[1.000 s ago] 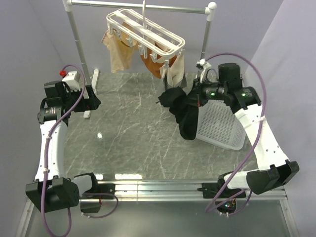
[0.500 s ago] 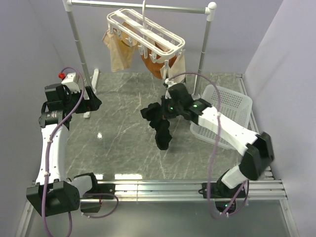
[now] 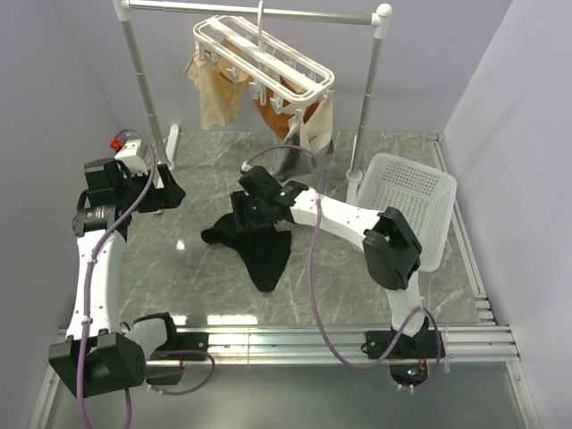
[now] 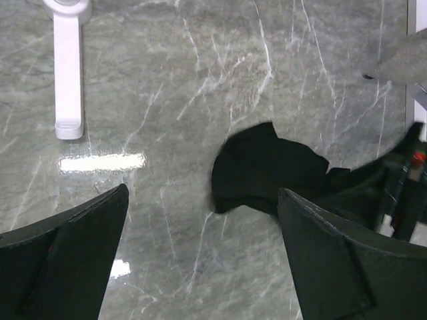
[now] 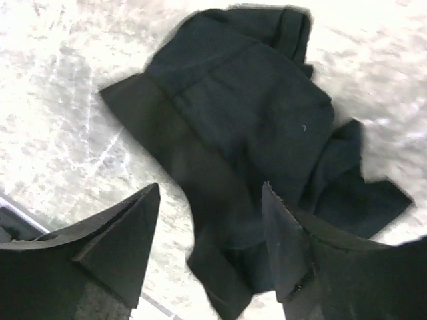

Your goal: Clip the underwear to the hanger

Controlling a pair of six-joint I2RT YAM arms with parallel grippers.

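Observation:
The black underwear [image 3: 259, 250] lies crumpled on the marble table near its middle. My right gripper [image 3: 249, 217] hangs just over its far end. In the right wrist view that gripper [image 5: 211, 190] is open, and the underwear [image 5: 247, 113] spreads beneath and between the jaws without being pinched. My left gripper [image 3: 166, 191] is open at the left of the table. In its wrist view this gripper [image 4: 203, 193] has bare table between the fingers, and the underwear [image 4: 267, 173] lies a little beyond them. The white hanger [image 3: 264, 54] hangs from the rail at the back.
Tan garments [image 3: 214, 89] and an orange garment [image 3: 277, 114] hang clipped under the hanger. The metal rail stand [image 3: 136, 63] has its foot [image 4: 68, 73] close to my left gripper. A white laundry basket [image 3: 409, 207] sits at the right, beside my right arm's elbow.
My right arm swung left from the basket with the underwear, brought it down onto the table and opened its jaws. The left arm has barely moved.

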